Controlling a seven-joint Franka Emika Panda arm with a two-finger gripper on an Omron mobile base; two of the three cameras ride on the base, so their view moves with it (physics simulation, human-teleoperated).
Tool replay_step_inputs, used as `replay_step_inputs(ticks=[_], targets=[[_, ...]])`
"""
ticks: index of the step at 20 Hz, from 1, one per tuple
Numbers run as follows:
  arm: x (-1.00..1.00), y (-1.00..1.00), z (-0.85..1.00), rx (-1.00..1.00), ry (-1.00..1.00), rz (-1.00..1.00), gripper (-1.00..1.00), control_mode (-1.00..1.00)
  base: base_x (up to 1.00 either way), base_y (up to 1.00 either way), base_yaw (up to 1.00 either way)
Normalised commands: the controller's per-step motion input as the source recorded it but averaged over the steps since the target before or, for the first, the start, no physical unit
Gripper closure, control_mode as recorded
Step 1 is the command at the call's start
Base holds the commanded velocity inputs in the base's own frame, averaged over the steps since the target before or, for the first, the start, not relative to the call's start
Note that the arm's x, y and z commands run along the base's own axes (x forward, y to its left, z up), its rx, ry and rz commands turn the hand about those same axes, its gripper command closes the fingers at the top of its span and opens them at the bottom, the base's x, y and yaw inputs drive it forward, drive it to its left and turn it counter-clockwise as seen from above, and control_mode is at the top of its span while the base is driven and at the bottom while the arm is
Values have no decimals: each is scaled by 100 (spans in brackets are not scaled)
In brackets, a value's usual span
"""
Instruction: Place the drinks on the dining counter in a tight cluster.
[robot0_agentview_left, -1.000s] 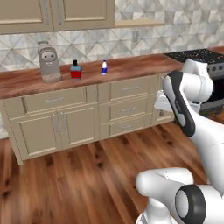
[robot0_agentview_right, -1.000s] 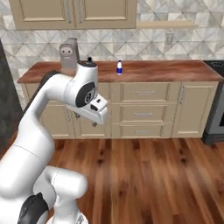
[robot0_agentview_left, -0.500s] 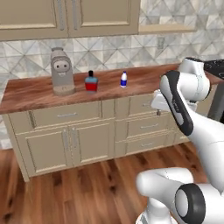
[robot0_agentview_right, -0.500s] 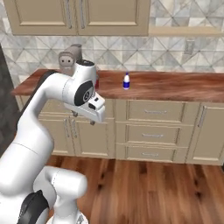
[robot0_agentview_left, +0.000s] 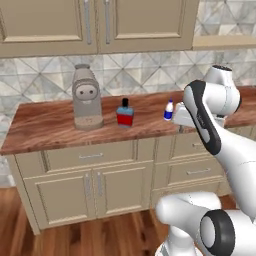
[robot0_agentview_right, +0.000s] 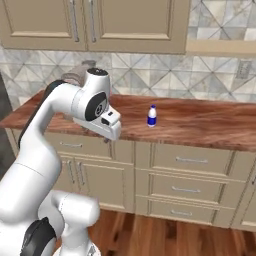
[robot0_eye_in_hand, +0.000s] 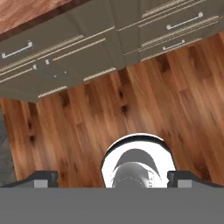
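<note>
Left base view shows the blue flask (robot0_agentview_left: 125, 113) and small white bottle (robot0_agentview_left: 169, 110) beside the coffee machine (robot0_agentview_left: 87, 97); gripper (robot0_eye_in_hand: 112, 177) fingers spread, empty, floorward, so a hurried reach could topple them.

On the counter (robot0_agentview_left: 45, 131), the flask (robot0_agentview_left: 125, 113) stands between the coffee machine (robot0_agentview_left: 87, 97) and the small bottle (robot0_agentview_left: 169, 110).

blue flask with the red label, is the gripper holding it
No: in the left base view the blue flask stands alone on the wall counter, between the grey appliance and the tiny white bottle.
</note>
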Motion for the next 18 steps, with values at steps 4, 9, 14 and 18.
replay_step_inputs(ticks=[4,9,14,18], targets=[[0,0,0,0,0,0,-100,100,100,-2,19],[0,0,0,0,0,0,-100,100,100,0,17],[0,0,0,0,0,0,-100,100,100,0,18],[0,0,0,0,0,0,-100,100,99,1,11]])
